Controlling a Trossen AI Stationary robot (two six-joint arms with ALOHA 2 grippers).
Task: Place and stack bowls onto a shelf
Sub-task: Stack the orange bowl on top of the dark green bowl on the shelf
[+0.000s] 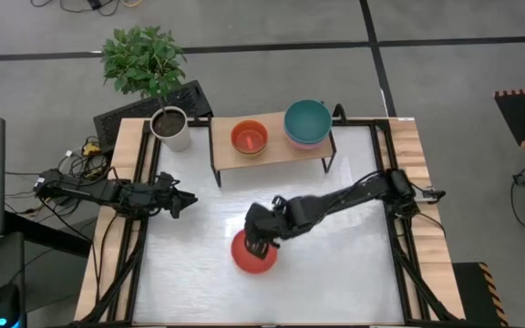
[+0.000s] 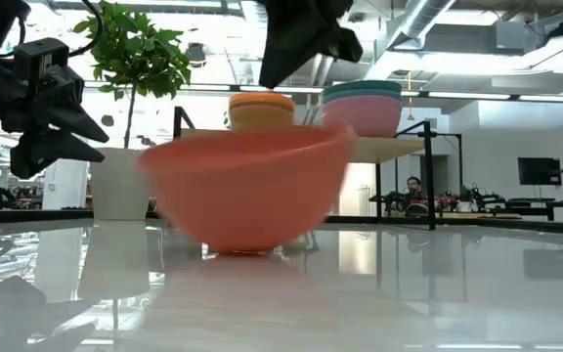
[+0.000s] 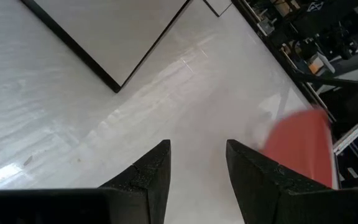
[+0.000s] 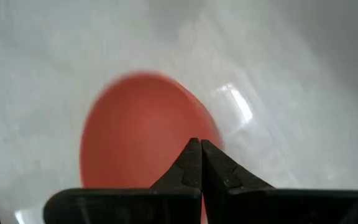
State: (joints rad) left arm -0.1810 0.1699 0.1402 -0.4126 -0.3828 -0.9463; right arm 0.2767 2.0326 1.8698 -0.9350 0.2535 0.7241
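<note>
The right gripper (image 1: 255, 244) hangs over the middle of the white bench (image 1: 335, 273), its jaws closed and empty above a red bowl (image 1: 254, 255) that sits under and just ahead of them. Well beyond the jaws stands the shelf (image 1: 276, 150), carrying a small red-orange bowl (image 1: 249, 138) and, beside it, a blue bowl (image 1: 307, 119) stacked on a pink one. The left gripper (image 1: 182, 199) waits at the bench's left side, jaws parted, apart from the red bowl. A potted plant (image 1: 169, 128) stands at the shelf's left end.
</note>
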